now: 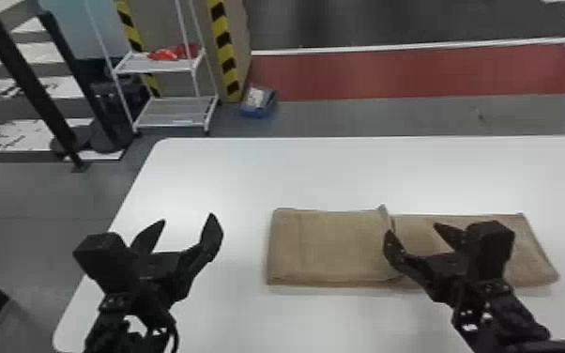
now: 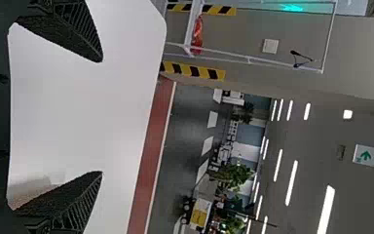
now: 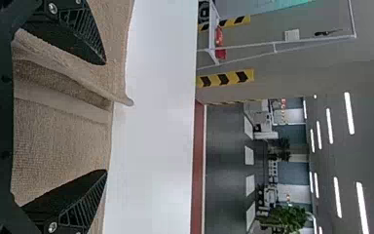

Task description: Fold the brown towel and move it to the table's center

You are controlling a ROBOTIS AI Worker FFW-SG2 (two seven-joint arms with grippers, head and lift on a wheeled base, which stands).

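- saw the white table [image 1: 248, 178] across the head view's lower half
- found the brown towel [image 1: 333, 244] at lower right, partly folded; judged it light, limp, grippy
- saw left gripper [image 1: 185, 220] lower left, right gripper [image 1: 412, 228] over cloth, both spread, empty
- favoured pinching the towel's raised flap edge

Here's the brown towel [image 1: 333, 244], a long, flat tan strip on the white table [image 1: 230, 169], right of its middle; left part folded over in a neat panel; the flap's edge lifts slightly near mid-strip; right part spread, gently creased.
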